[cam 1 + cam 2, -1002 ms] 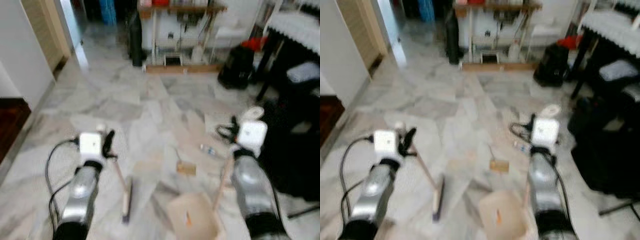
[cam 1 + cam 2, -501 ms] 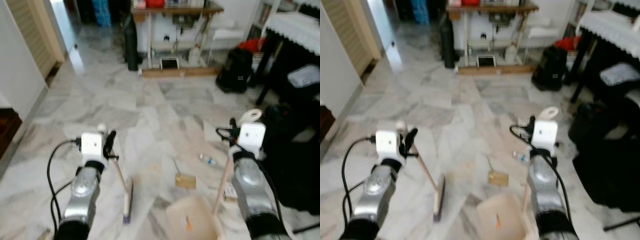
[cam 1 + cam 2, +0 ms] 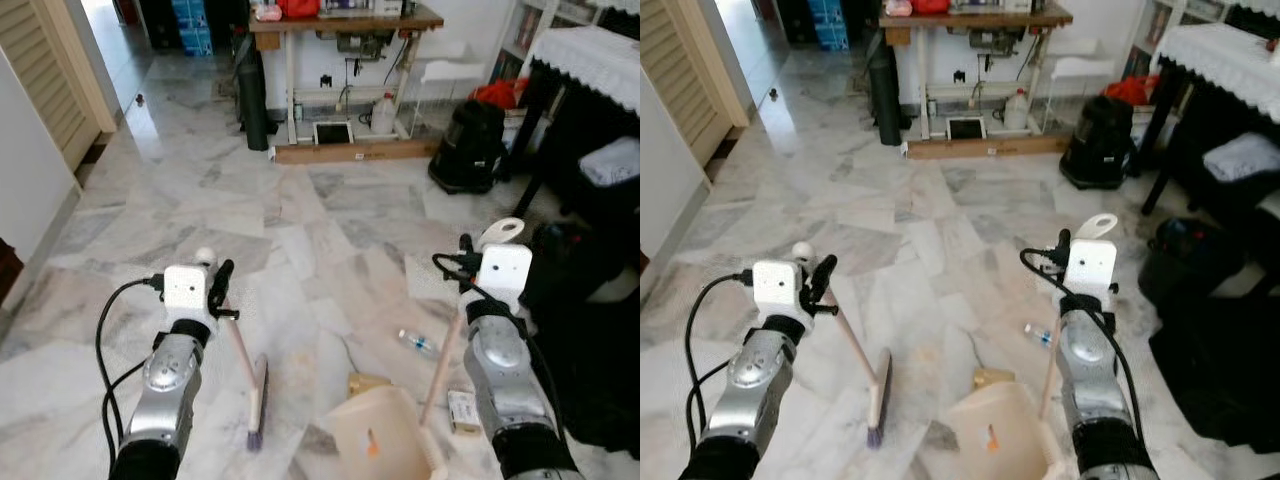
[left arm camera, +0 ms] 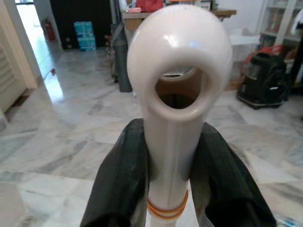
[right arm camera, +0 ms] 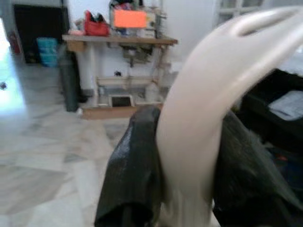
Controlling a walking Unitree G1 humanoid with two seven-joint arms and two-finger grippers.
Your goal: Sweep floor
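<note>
My left gripper (image 3: 213, 287) is shut on the pale broom handle (image 3: 238, 348), which slants down to the broom head (image 3: 257, 400) on the marble floor. In the left wrist view the black fingers (image 4: 122, 182) clamp the handle's looped end (image 4: 176, 80). My right gripper (image 3: 468, 266) is shut on the dustpan handle (image 3: 440, 362); the beige dustpan (image 3: 375, 442) rests on the floor between my arms. In the right wrist view the fingers (image 5: 135, 165) grip the curved handle top (image 5: 203, 109). A tan scrap (image 3: 366, 382) lies at the pan's far edge, with a small plastic bottle (image 3: 418, 343) beyond it.
A small box (image 3: 462, 410) lies by my right arm. A black vacuum (image 3: 467, 145) and a dark table with a lace cloth (image 3: 590, 60) stand to the right, with dark bundles (image 3: 590, 330) beneath. A wooden workbench (image 3: 345, 20) is at the back, a louvred door (image 3: 55, 70) at the left.
The camera has moved and the picture has sharpened, so the floor appears shifted. The tan scrap now lies right at the dustpan's far edge. Both grippers keep their hold.
</note>
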